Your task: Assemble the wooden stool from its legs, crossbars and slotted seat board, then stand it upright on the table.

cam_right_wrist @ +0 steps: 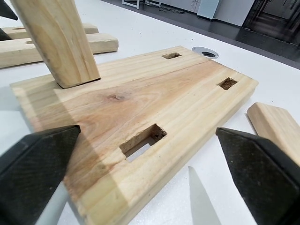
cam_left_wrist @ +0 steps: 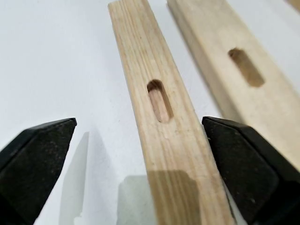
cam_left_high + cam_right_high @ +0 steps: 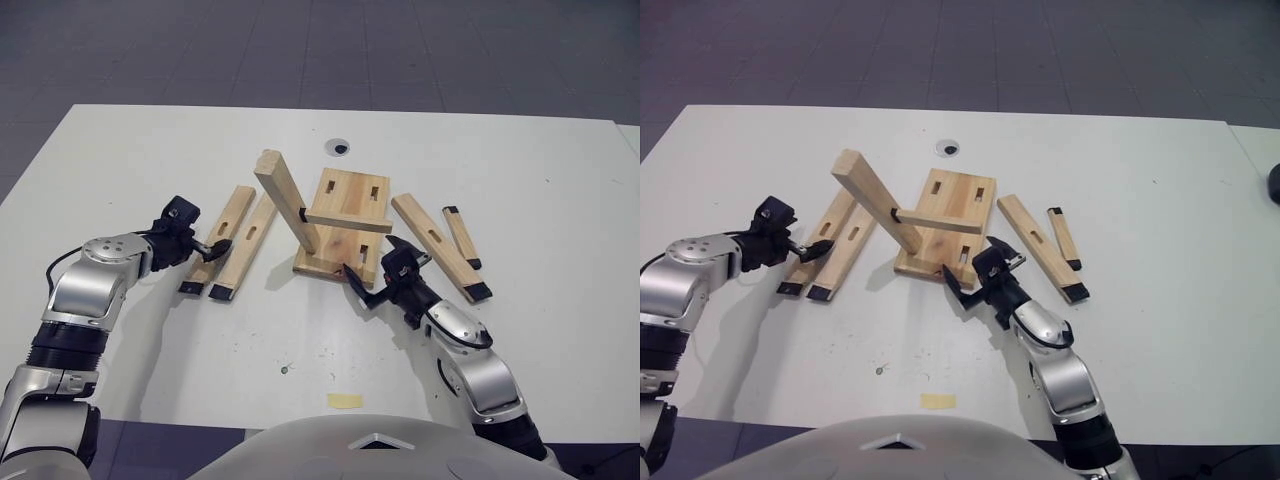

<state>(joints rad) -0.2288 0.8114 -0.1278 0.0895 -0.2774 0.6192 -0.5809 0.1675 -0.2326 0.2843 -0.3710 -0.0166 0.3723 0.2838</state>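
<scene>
The slotted seat board (image 3: 350, 200) lies flat at mid-table. One leg (image 3: 285, 198) stands tilted in its near-left slot, and a crossbar (image 3: 348, 217) juts sideways from that leg. Two loose legs (image 3: 232, 215) lie side by side left of the board. My left gripper (image 3: 214, 249) is open and straddles the left one of them (image 2: 159, 117), with a finger (image 2: 33, 159) on each side; the second leg (image 2: 243, 70) lies just beyond. My right gripper (image 3: 378, 262) is open at the board's near edge (image 1: 140, 108), with its fingers (image 1: 262, 168) spread wide around the near-right slot.
Right of the board lie another leg (image 3: 438, 245) and a short crossbar (image 3: 462, 236). A round cable hole (image 3: 341, 147) sits behind the board. A small yellow tag (image 3: 345, 401) lies near the table's front edge. The white table (image 3: 130, 160) has bare room at left and far right.
</scene>
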